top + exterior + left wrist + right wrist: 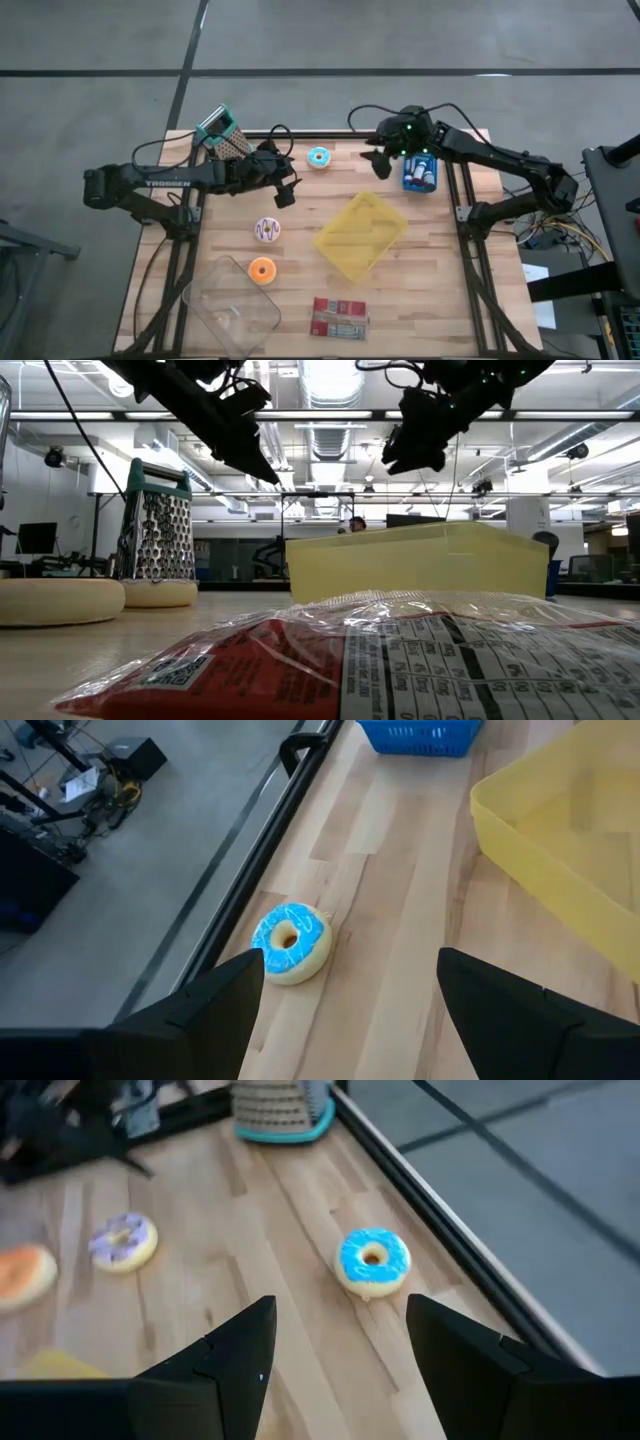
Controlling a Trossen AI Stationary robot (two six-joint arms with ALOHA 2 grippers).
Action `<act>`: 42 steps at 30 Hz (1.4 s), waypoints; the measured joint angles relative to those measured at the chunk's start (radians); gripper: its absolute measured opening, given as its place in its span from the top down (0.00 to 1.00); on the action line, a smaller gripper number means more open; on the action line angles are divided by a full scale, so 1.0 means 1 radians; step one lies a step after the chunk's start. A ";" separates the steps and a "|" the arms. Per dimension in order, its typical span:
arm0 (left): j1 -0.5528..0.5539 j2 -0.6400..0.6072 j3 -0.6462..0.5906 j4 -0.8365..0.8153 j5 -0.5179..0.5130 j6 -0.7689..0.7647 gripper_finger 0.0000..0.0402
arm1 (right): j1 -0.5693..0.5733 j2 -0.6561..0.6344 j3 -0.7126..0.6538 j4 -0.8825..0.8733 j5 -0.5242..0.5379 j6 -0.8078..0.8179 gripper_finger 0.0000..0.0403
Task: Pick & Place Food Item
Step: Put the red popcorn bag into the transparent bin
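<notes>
A blue-iced donut lies flat on the table near its far edge; it also shows in the left wrist view and the right wrist view. A purple-iced donut and an orange donut lie at centre left. A yellow bin stands in the middle. My left gripper is open and empty, left of the blue donut and above the table. My right gripper is open and empty, right of the blue donut and above the table.
A metal grater stands at the far left. A blue basket holding items sits at the far right. A clear plastic container and a red snack packet lie near the front edge.
</notes>
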 joint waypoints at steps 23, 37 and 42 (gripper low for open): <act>0.061 -0.014 0.023 -0.086 -0.033 0.070 0.25 | 0.046 0.117 0.003 0.011 -0.001 -0.370 0.46; 0.175 -0.021 0.023 -0.106 -0.035 0.067 0.25 | 0.046 0.117 0.003 0.008 -0.001 -0.314 0.53; 0.200 -0.021 0.015 -0.052 -0.035 0.052 0.25 | 0.047 0.133 0.000 0.103 -0.003 -0.265 0.54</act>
